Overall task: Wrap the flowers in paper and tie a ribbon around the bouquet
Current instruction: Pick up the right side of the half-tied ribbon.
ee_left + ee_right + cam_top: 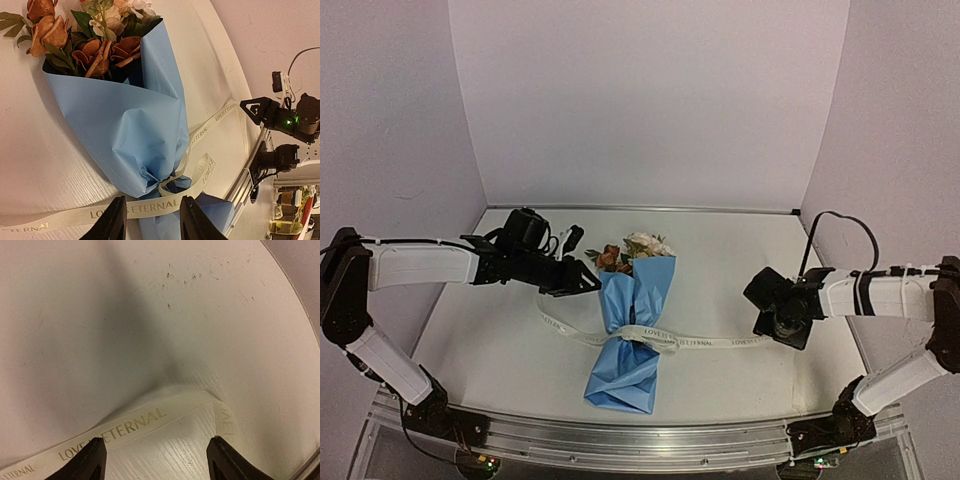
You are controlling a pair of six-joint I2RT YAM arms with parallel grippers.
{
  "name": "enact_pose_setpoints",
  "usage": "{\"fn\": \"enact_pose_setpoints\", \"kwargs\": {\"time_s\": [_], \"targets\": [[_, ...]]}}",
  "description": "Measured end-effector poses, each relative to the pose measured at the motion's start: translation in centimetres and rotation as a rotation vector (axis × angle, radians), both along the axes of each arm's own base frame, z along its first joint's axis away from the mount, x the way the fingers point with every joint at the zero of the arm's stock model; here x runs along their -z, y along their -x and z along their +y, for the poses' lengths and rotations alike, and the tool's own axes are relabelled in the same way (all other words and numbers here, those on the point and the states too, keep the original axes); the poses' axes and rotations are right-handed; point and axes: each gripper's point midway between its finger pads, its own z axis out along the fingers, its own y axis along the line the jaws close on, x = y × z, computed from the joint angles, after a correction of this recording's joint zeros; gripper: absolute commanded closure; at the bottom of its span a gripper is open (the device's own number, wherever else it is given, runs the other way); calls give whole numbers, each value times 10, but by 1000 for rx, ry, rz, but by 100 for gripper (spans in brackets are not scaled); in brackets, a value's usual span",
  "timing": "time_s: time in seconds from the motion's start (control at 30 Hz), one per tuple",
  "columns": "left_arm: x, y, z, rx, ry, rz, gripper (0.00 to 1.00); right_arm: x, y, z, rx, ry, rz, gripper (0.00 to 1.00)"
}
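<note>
The bouquet lies in the middle of the table: cream and rust flowers (pixel 635 250) top a light-blue paper (pixel 638 300) cone. A cream ribbon (pixel 720 342) printed "LOVE IS ETERNAL" is knotted round its waist, tails trailing left and right. My left gripper (pixel 585 282) hovers at the cone's upper left. In the left wrist view its jaws (pixel 152 200) stand apart over the ribbon (pixel 150 207), which lies loose by the knot, the paper (pixel 125 125) and flowers (pixel 95 52) beyond. My right gripper (pixel 767 312) is open above the right tail's folded end (pixel 150 417), holding nothing.
A metal rail (pixel 640 435) runs along the near table edge, with both arm bases on it. White walls close in the back and sides. In the left wrist view, the right arm (pixel 280 120) and its base show past the table's edge.
</note>
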Motion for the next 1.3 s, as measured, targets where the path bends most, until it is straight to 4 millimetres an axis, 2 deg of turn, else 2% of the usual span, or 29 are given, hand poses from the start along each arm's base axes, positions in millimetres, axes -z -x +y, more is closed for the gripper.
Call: {"fn": "enact_pose_setpoints", "kwargs": {"time_s": [0.2,0.4,0.47,0.53,0.6,0.63,0.73,0.83,0.9,0.97,1.07,1.1,1.13,1.2,1.27,1.3], "targets": [[4,3,2,4,-16,12,63,2,-11,-6,172,-34,-108,36],[5,5,4,4,-25,22,63,33,-8,-19,312,-61,-132,41],[5,6,5,4,-27,26,63,43,-5,-24,351,-62,-131,53],[5,6,5,3,-27,25,63,47,-5,-30,372,-51,-145,76],[4,6,5,3,-26,24,62,46,-9,-31,387,-59,-170,94],[3,6,5,3,-25,22,62,46,-11,-31,393,-70,-180,99],[-3,7,6,2,-15,10,60,45,-18,-28,347,-62,-177,100],[-10,7,6,2,-5,-4,57,33,-35,-14,234,-51,-160,100],[-12,7,6,3,0,-9,55,18,-57,9,123,-76,-155,100],[-13,6,7,2,4,-10,54,-4,-84,44,-1,-139,-156,100],[-14,4,10,5,10,-7,52,-47,-128,119,-245,-301,-185,100],[-16,2,12,5,11,-9,51,-59,-135,141,-320,-346,-194,100],[-18,-1,13,6,13,-17,50,-74,-141,167,-412,-397,-205,100],[-26,-7,13,20,18,-49,49,-96,-139,213,-584,-484,-212,100],[-38,-13,11,44,26,-99,47,-117,-123,258,-771,-570,-199,100],[-44,-14,9,65,32,-137,46,-123,-113,273,-841,-597,-191,100]]}}
